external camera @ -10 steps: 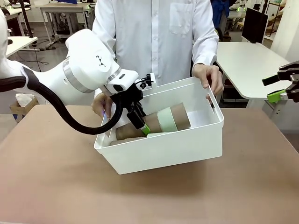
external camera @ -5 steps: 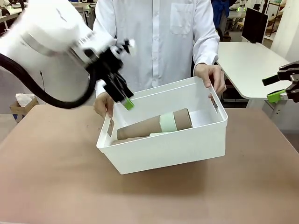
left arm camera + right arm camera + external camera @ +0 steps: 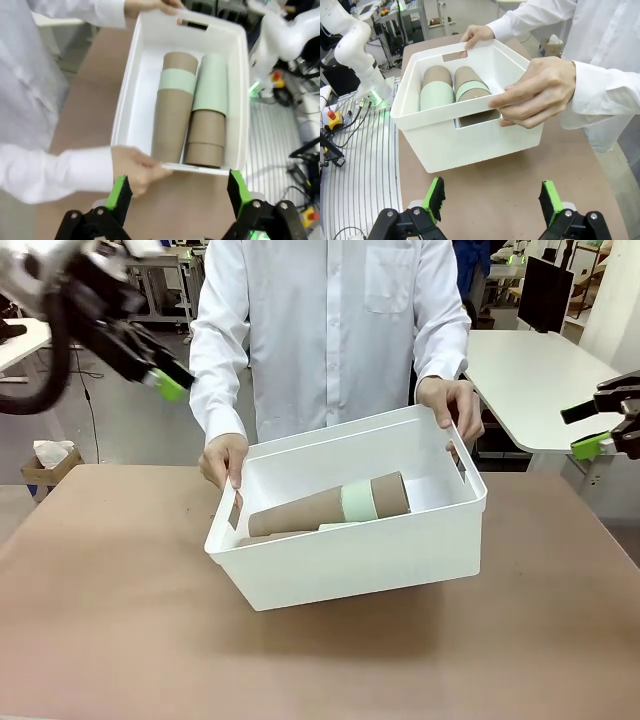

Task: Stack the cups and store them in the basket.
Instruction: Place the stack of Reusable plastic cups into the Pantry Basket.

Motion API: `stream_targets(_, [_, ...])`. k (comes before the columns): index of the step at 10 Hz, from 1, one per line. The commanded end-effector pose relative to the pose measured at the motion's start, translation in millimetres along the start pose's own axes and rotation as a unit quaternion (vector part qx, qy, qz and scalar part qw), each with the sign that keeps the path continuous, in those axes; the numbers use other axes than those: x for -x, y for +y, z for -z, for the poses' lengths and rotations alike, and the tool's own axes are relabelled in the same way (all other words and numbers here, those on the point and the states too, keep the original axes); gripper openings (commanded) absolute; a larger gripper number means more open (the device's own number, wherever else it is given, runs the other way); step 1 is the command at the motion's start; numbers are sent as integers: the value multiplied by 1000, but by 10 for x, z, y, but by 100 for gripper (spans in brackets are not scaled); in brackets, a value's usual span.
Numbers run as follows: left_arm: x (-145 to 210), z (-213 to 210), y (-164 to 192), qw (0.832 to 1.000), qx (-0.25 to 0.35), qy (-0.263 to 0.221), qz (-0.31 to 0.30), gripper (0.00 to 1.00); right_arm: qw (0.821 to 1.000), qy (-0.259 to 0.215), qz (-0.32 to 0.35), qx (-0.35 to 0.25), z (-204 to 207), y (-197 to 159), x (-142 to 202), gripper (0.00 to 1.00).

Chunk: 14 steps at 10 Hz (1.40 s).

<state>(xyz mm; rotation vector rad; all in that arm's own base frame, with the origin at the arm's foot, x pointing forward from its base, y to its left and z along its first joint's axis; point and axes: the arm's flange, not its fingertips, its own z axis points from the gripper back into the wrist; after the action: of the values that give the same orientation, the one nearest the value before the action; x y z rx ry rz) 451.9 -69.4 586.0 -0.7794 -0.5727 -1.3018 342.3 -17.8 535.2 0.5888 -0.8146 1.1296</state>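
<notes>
Basket (image 3: pixel 360 560), white and tilted, is mid-frame above the brown worktop (image 3: pixel 120 640) in the front view, lifted at both ends by the person's hands (image 3: pixel 225 460), one on each short rim. Cups (image 3: pixel 330 508) lie on their sides inside it as two nested stacks, brown with mint green among them. Left pincer (image 3: pixel 165 380) hangs at the upper left of the frame, spread and empty. Right pincer (image 3: pixel 600 430) sits at the right edge, also spread, pinching nothing. No writing or labels can be read anywhere.
</notes>
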Motion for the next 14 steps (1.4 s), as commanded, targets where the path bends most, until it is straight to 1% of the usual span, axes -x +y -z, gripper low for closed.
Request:
stream_targets(1, [232,-317,0,999,9,-51,4,100,1000,-11,4,0,-7,-16,-33,100])
stream_targets(3, [473,-471,-94,998,13,-55,36,100,1000,-11,4,0,-7,-16,-33,100])
stream_targets(5, [657,-463,-136,996,15,-56,68,100,1000,-11,4,0,-7,-16,-33,100])
stream_targets(6, [714,-465,-166,994,10,-73,78,100,1000,-11,4,0,-7,-16,-33,100])
stream_targets(7, [584,-543,-79,998,11,-50,42,100,1000,-11,4,0,-7,-16,-33,100])
stream_targets(14, [584,-543,-79,998,11,-50,42,100,1000,-11,4,0,-7,-16,-33,100])
